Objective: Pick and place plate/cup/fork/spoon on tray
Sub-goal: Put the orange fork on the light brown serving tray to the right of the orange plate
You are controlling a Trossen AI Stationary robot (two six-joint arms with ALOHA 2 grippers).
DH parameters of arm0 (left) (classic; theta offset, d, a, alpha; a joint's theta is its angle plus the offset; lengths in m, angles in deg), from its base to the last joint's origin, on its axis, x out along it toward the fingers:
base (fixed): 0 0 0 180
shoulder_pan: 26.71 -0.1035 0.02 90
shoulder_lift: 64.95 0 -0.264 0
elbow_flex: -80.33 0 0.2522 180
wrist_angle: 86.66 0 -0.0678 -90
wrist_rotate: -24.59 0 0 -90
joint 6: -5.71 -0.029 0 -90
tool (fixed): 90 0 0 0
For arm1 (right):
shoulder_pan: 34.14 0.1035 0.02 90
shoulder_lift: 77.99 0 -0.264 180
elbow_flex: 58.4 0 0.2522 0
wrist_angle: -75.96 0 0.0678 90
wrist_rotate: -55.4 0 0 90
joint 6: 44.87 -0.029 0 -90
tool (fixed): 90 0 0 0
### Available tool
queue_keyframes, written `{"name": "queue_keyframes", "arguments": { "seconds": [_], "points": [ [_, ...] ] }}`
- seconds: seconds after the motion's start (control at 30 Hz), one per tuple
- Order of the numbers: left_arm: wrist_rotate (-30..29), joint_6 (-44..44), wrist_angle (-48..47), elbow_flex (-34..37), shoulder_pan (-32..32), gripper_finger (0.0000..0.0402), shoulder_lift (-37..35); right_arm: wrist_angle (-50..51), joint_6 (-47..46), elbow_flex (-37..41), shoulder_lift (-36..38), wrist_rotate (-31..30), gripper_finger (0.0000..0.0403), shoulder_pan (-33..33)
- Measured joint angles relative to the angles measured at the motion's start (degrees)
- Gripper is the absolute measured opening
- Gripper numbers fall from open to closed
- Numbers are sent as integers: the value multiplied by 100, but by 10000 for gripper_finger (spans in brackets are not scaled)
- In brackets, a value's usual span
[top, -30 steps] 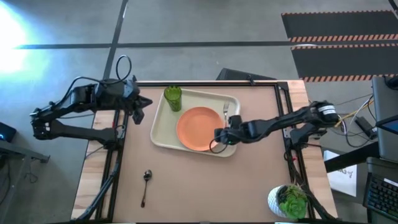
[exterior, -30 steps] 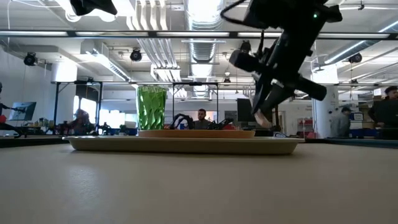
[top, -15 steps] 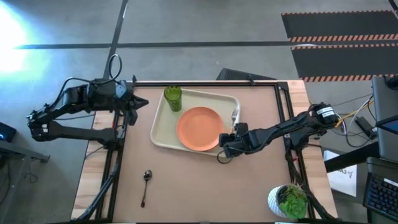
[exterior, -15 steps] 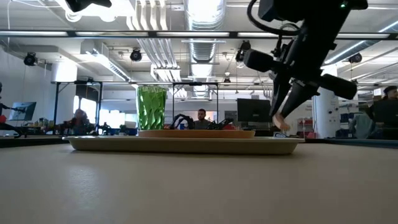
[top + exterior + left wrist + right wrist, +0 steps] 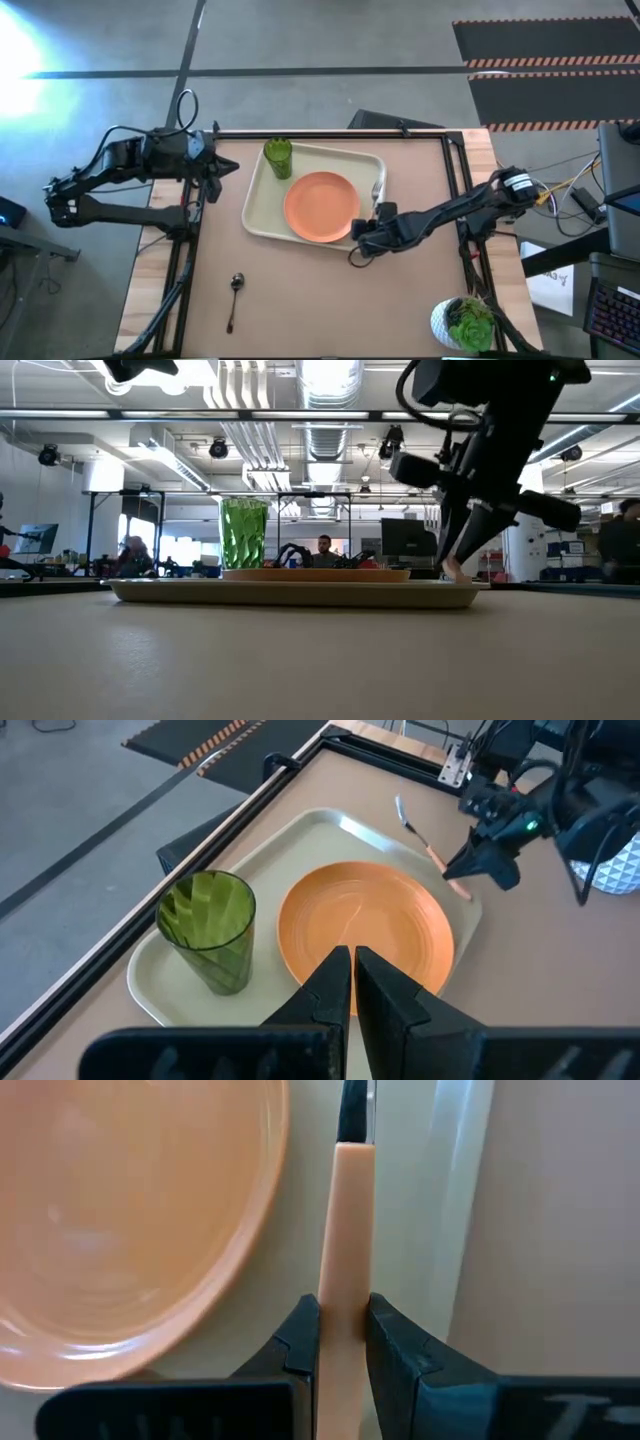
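Right claw (image 5: 342,1330) is at the tray's right edge, fingers (image 5: 300,1342) pinched on the orange-pink handle of the fork (image 5: 346,1230). In the right wrist view the handle runs straight out from between the two fingers, lying in the strip of tray (image 5: 405,1200) between the orange plate (image 5: 130,1210) and the raised rim. The left wrist view shows the fork (image 5: 425,845) slanting along the tray's right side, tines toward the far corner, handle end at the right claw (image 5: 470,870). In the low view the claw (image 5: 455,565) hangs just over the tray's right end (image 5: 440,595).

High view: plate (image 5: 321,206) sits right of centre on the cream tray (image 5: 262,215); green cup (image 5: 278,157) stands upright in the tray's far-left corner, apart from the plate. Fork (image 5: 377,188) is beside the plate's right edge, inside the rim. Right claw (image 5: 362,238) is at the tray's near-right corner.

Spoon (image 5: 234,298) lies on the surface (image 5: 330,300), well apart from the tray, nearer the front edge, bowl toward the tray.

Left claw (image 5: 352,982) waits off the tray's left side (image 5: 222,168), fingers narrow, nearly together, holding nothing.

White pot with green plant (image 5: 463,323) sits at the surface's front-right corner.
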Motion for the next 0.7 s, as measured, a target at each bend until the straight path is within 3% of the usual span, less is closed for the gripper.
{"name": "queue_keyframes", "arguments": {
  "seconds": [0.7],
  "points": [
    [23,10,-40,2,-1,0,-143,-456,1063,9,-491,591,39,-645]
  ]
}}
